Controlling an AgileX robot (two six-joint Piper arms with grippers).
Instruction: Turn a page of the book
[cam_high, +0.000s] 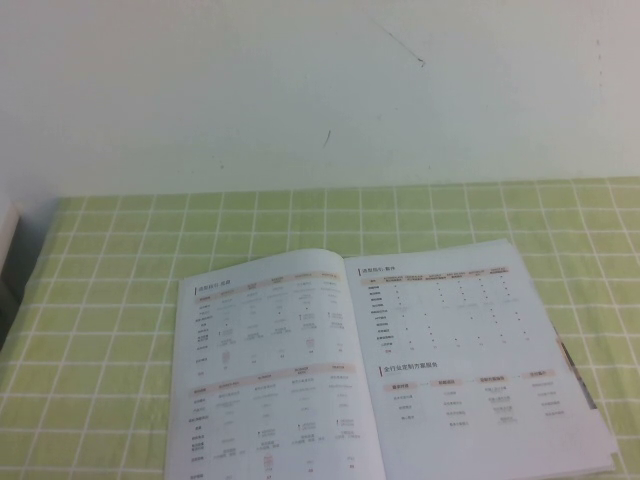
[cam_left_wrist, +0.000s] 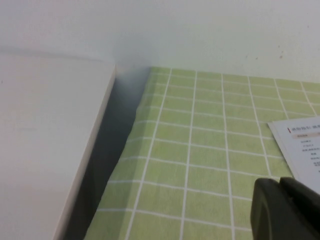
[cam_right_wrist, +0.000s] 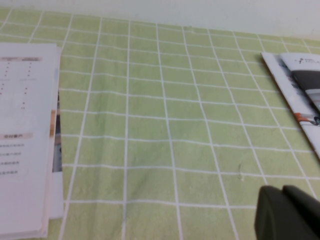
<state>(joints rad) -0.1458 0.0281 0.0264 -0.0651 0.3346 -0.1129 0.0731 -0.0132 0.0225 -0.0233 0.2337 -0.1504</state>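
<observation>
The book (cam_high: 380, 360) lies open and flat on the green checked tablecloth (cam_high: 120, 300), near the table's front edge. Both facing sides are white with small tables. The page (cam_high: 265, 370) rests flat as the left-hand leaf. Neither gripper shows in the high view. In the left wrist view my left gripper (cam_left_wrist: 280, 182) is shut and empty, hovering over the cloth beside the book's corner (cam_left_wrist: 300, 150). In the right wrist view my right gripper (cam_right_wrist: 281, 190) is shut on nothing, above bare cloth, well away from the book's edge (cam_right_wrist: 25, 140).
Another thin brochure (cam_right_wrist: 300, 95) lies on the cloth on the far side of my right gripper from the book. A white flat-topped block (cam_left_wrist: 50, 140) stands off the table's left edge. A white wall (cam_high: 320, 90) rises behind the table.
</observation>
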